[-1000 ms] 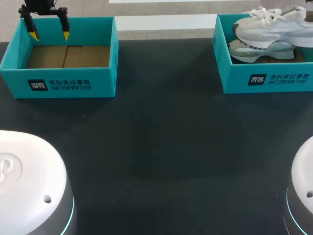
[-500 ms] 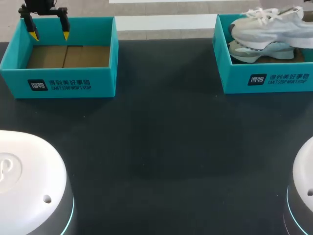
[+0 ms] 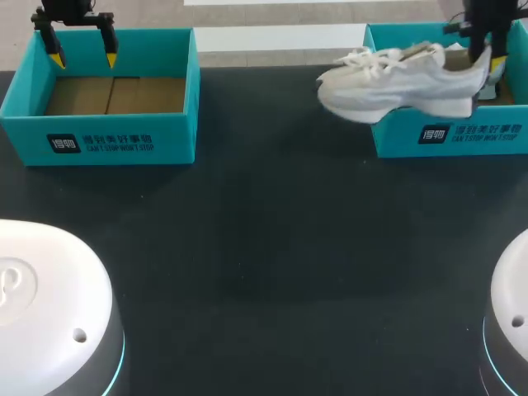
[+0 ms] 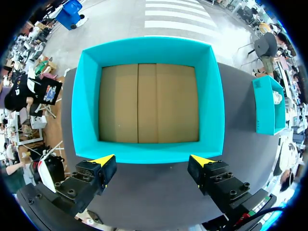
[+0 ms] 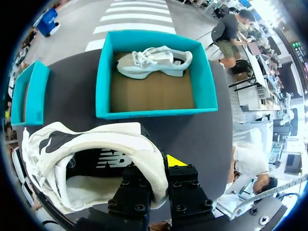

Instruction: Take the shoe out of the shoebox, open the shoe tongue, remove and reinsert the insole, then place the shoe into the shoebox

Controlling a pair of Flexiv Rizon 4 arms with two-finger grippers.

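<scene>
My right gripper [image 3: 485,56] is shut on the heel collar of a white laced shoe [image 3: 396,82]. The shoe hangs in the air, its toe out past the near-left wall of the right teal shoebox [image 3: 450,134]. In the right wrist view the shoe [image 5: 96,149] fills the space under my gripper [image 5: 161,166], its opening and insole showing. A second white shoe [image 5: 154,61] lies in the shoebox [image 5: 103,72] below. My left gripper [image 3: 82,59] hangs open over the back of the empty left teal box [image 3: 124,142], whose brown cardboard floor [image 4: 149,103] is bare ahead of my open left gripper [image 4: 153,161].
The dark table [image 3: 264,247] stretches between the two boxes. Two white robot bases [image 3: 49,313] stand at the near corners. The right shoebox [image 4: 264,106] shows small off to the side in the left wrist view.
The right gripper has lifted the upper shoe out of the right box and carried it left, over the box wall. The left arm has not moved.
</scene>
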